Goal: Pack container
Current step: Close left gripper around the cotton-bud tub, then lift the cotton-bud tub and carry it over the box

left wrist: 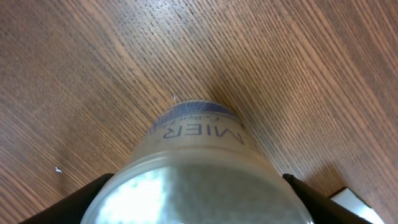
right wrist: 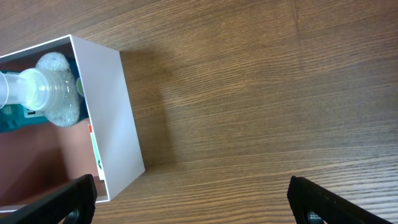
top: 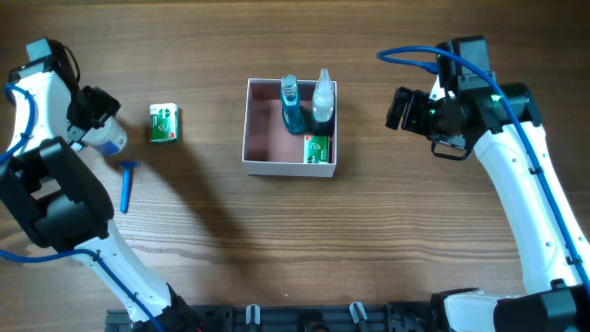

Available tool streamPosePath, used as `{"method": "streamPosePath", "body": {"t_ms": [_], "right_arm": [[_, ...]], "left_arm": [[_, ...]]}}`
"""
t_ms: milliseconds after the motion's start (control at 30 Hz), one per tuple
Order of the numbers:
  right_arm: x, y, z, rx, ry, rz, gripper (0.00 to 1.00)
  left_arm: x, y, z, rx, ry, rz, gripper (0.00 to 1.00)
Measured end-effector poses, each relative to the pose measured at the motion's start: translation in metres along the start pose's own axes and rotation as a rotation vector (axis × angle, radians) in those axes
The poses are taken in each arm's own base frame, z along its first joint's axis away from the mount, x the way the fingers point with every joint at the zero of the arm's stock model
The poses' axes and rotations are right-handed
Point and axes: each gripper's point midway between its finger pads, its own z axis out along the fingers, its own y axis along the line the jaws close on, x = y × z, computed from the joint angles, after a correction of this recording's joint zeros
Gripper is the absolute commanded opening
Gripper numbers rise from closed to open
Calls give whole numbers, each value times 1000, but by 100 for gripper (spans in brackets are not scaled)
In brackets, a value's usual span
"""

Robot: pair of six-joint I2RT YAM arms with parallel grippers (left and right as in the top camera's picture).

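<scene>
The left tool (left wrist: 198,208) grips a frosted, rounded plastic jar (left wrist: 198,180) over grained wooden surface (left wrist: 93,62); the right tool (right wrist: 193,199) hangs wide open beside the square, smooth white-walled container (right wrist: 118,118).

Robot lab bench, wooden table (top: 277,240) (two arms)

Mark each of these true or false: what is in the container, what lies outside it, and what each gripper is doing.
1. The container holds two bottles and a green packet. True.
2. The right gripper holds a bottle. False: its fingers are apart and empty, beside the container.
3. A blue razor lies on the table outside the container. True.
4. Both green packets are packed. False: a second green packet sits on the table left of the container.
5. The left gripper is shut on a round jar. True.
</scene>
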Motion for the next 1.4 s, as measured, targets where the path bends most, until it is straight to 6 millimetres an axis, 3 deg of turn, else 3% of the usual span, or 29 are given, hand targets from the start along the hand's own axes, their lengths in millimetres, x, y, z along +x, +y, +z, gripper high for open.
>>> {"method": "streamPosePath", "body": {"t_ms": [300,567,767,867,933,1133,1267,1400], "right_arm": [[0,0,0,0,0,0,100],[0,0,0,0,1,0,100],[1,0,0,1,3,0,100],[1,0,0,1,3,0,100],[1,0,0,1,3,0,100],[2,1,0,-5,7,0,100],[2,1,0,-5,11,0,100],[3,1,0,-7,12,0,100]], "left_arm": [[1,1,0,-3,5,0,54],[5,3,-1,-12,20,1,20],[8,2,-4,-13,26,7,8],[10,-5,-18,3,8,24,4],[15,-13,-35,19,-12,49,4],[52,-66,-129,140,-116,224,4],[96,-120,-203,306,-216,383,4],[148,-162,-254,441,-272,531,4]]}}
